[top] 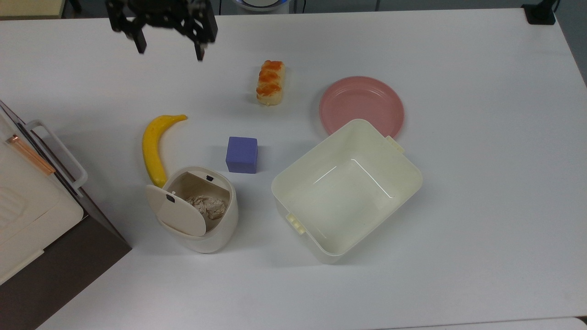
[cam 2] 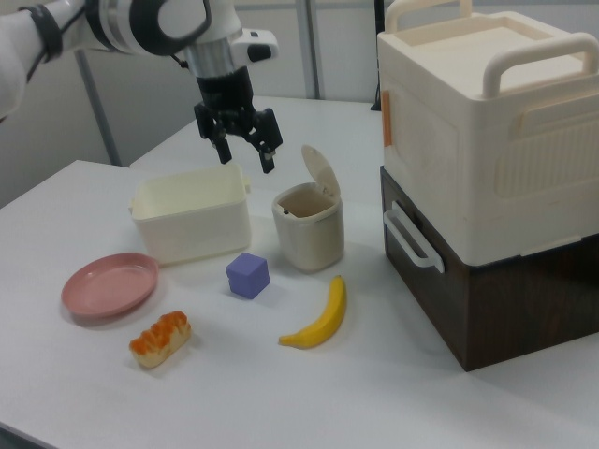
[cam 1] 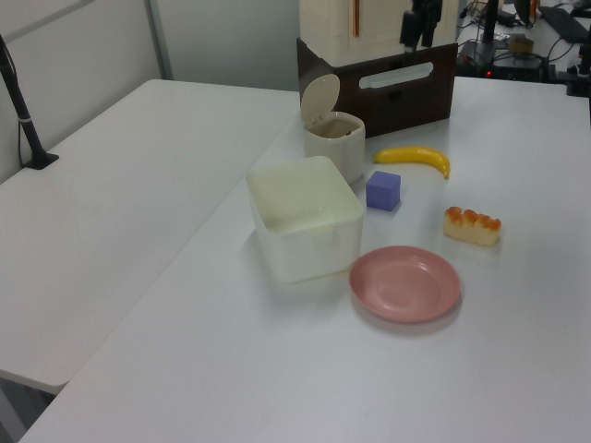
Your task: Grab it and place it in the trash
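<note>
The crumpled off-white paper wad (top: 207, 206) lies inside the trash (top: 215, 234), a small cream rounded bin whose flip lid (top: 179, 214) stands open. The bin also shows in the left view (cam 1: 334, 148) and the right view (cam 2: 309, 234). My gripper (top: 168, 48) hangs high above the table at the top view's upper left, far from the bin. It is open and holds nothing. In the right view my gripper (cam 2: 246, 157) hovers above and to the left of the bin.
A banana (top: 153, 146) lies just beyond the bin, with a purple cube (top: 241, 155) beside it. A cream square tub (top: 278, 189), a pink plate (top: 361, 105) and an orange-topped bread piece (top: 270, 82) sit nearby. A large cream box on a brown base (top: 27, 206) stands at the top view's left edge.
</note>
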`<action>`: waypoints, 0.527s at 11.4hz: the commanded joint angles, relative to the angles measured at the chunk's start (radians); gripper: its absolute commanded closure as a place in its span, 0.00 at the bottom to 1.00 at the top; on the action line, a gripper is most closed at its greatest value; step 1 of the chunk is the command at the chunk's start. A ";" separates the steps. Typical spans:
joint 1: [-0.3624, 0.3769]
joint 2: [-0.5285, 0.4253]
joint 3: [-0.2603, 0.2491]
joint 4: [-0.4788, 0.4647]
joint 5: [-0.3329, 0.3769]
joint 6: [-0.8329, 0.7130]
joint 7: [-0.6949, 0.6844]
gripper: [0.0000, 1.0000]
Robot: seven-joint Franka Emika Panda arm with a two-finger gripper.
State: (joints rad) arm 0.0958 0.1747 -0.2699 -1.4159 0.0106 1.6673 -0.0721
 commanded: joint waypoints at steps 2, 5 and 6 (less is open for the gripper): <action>-0.002 -0.205 -0.024 -0.139 -0.001 -0.034 -0.080 0.00; 0.021 -0.279 -0.026 -0.292 0.000 0.090 -0.063 0.00; 0.022 -0.279 -0.025 -0.299 0.009 0.113 -0.007 0.00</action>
State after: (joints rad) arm 0.0865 -0.0450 -0.2883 -1.5860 0.0109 1.6825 -0.1355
